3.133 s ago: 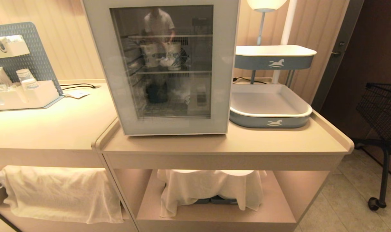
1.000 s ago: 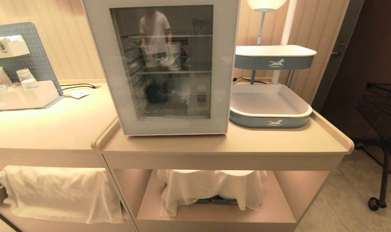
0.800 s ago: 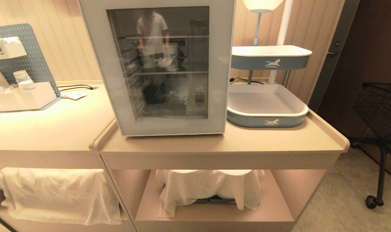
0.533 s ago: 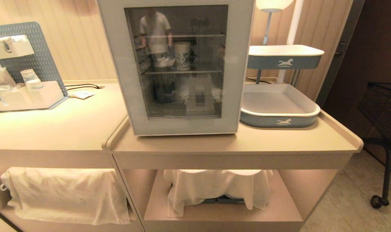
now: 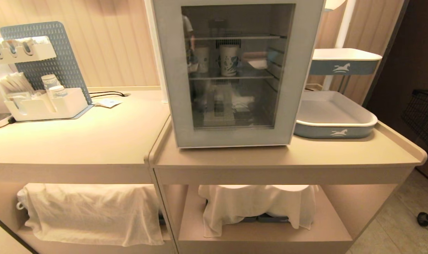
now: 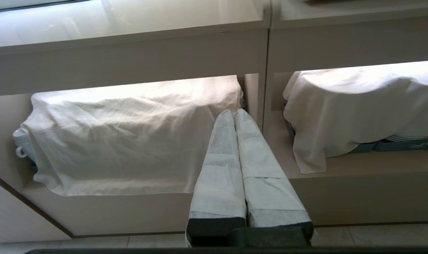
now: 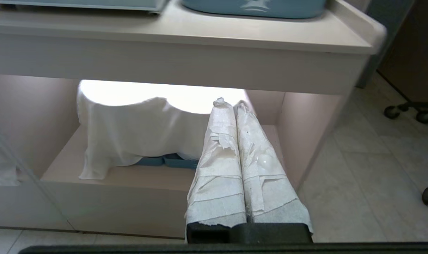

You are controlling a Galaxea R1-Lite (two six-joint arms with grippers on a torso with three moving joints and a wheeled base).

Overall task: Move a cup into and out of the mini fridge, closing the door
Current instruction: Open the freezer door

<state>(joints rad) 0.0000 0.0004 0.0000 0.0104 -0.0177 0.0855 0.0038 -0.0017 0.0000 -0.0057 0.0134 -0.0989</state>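
Nearest, both arms hang low in front of the furniture, below desk height. The left gripper (image 6: 235,114), its fingers wrapped in white tape and pressed together with nothing between them, points at the lower shelf where a white cloth (image 6: 129,137) drapes over hidden items. The right gripper (image 7: 230,104), wrapped the same way and likewise closed and empty, points at the neighbouring shelf, where a second cloth (image 7: 136,134) covers blue-edged dishes.

Above the shelves runs the pale desk (image 5: 288,155). On it stands the fridge (image 5: 235,70), its door (image 5: 171,70) fully closed. Through the glass, the cup (image 5: 229,60) stands upright on the middle wire shelf, near the centre. A plainer white cup (image 5: 202,60) stands just to its left.

Right of the fridge sits a blue-sided tray (image 5: 335,121) with a white horse emblem, and a matching tray (image 5: 344,60) is raised behind it. Far left on the desk, a white organiser (image 5: 48,104) with paper cups stands before a blue pegboard (image 5: 41,53).
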